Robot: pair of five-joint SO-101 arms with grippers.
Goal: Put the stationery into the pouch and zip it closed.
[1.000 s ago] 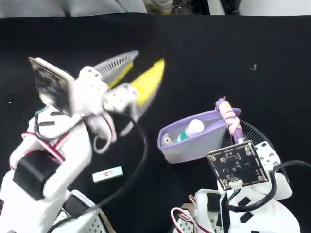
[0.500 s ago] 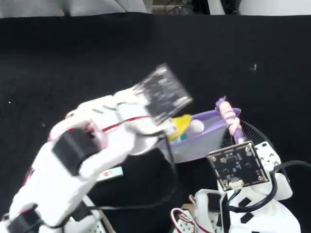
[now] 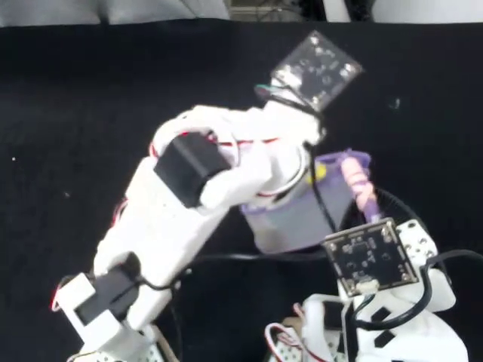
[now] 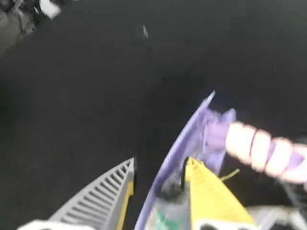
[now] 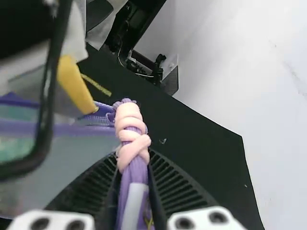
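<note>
Swung across, the left gripper (image 4: 160,164) gapes astride the pouch (image 4: 191,130) rim; the right gripper (image 5: 132,188) clamps its braided pull (image 5: 128,135). Best to pinch fabric only.

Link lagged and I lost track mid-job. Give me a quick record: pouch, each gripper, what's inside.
pouch: purple, mouth open, not zipped
left gripper: open, straddling the pouch rim; yellow finger inside, grey finger outside
right gripper: shut on the pink-and-purple cord at the pouch's end
contents: something green shows through the pouch wall; cannot tell what
surface: black table
</note>
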